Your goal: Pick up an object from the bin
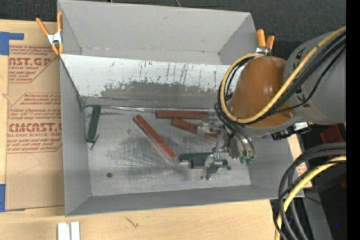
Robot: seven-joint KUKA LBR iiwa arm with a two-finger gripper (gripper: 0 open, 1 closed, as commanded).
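Note:
My gripper (215,164) is low in the bin's front right part, under the orange wrist cover. A small dark green piece (190,161) lies on the floor right at its left side, touching or nearly touching it. Whether it is gripped I cannot tell. A long reddish-brown stick (153,135) lies slanted just left of that piece. Two shorter brown sticks (181,114) (188,125) lie behind the gripper, towards the back wall.
A dark green bar (93,123) lies along the left wall, far from the gripper. The arm and its yellow and black cables hang over the bin's right side and hide the floor there. The front left floor holds only a small dark speck.

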